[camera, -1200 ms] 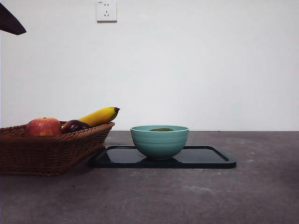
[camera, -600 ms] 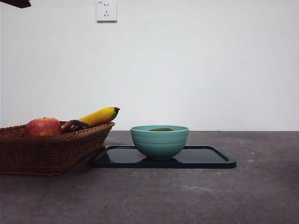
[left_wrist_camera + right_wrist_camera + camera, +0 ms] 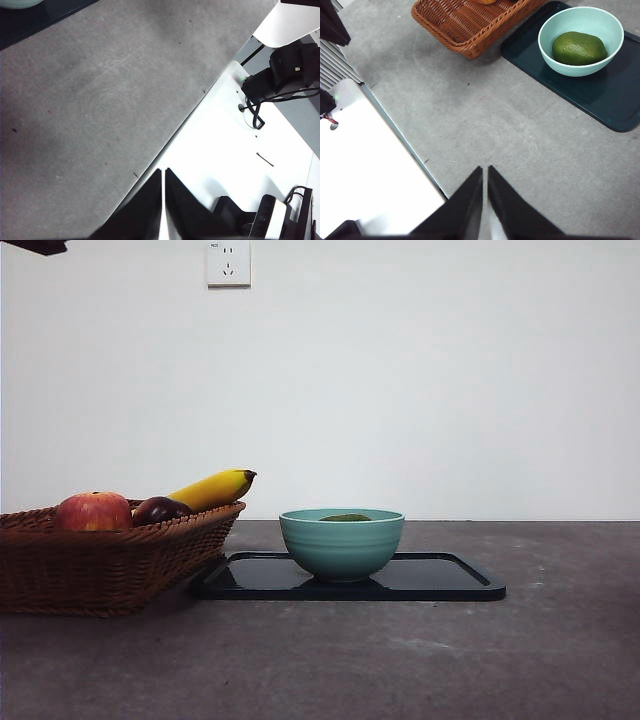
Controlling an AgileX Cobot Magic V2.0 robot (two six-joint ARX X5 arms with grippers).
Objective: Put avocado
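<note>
Avocado (image 3: 579,48) lay in the bowl (image 3: 555,26) at my one o'clock, both jaws together and empty, so I judged staying clear wisest.

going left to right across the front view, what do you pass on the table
wicker basket → red apple → dark plum → banana → dark tray, with the teal bowl on it and the avocado just showing above the bowl's rim.

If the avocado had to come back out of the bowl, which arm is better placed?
Right, probably: its tool looks over the avocado in the bowl; the left tool sees only the bowl's edge.
</note>
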